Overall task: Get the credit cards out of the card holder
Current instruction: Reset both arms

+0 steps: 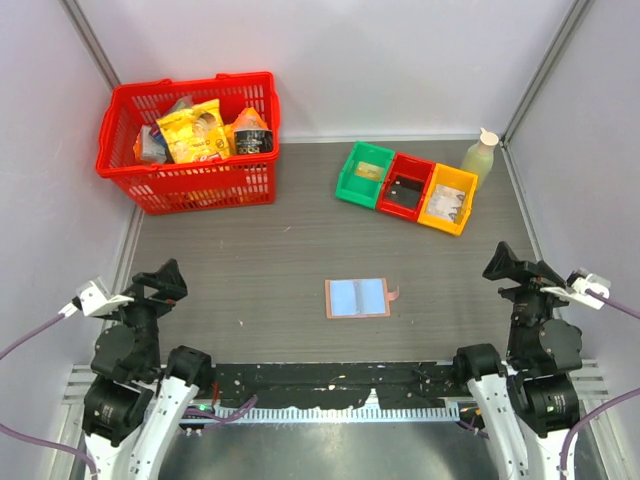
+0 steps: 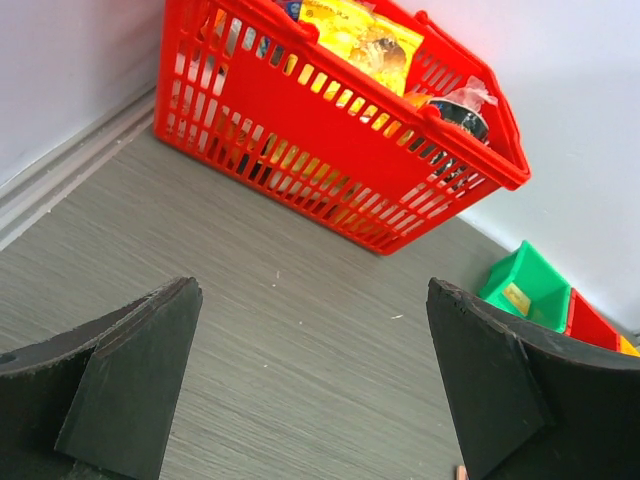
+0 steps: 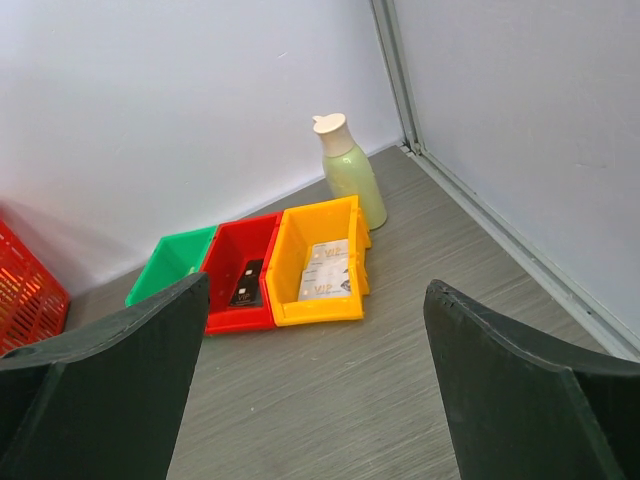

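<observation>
3 cards (image 3: 325, 270) lie in the bins (image 3: 320, 310), none show in the open wallet (image 1: 357, 297), left gripper (image 2: 312, 290) and right gripper (image 3: 315, 285) wide open: likely done.

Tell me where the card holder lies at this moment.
In the top external view, the card holder lies open, blue lining up, near the middle of the table, nearer the front edge than the red bin behind it.

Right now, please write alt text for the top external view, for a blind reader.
The card holder lies open and flat mid-table, blue lining up. The left gripper and right gripper are open, apart from it. Behind: a red basket, three bins, a bottle.
</observation>
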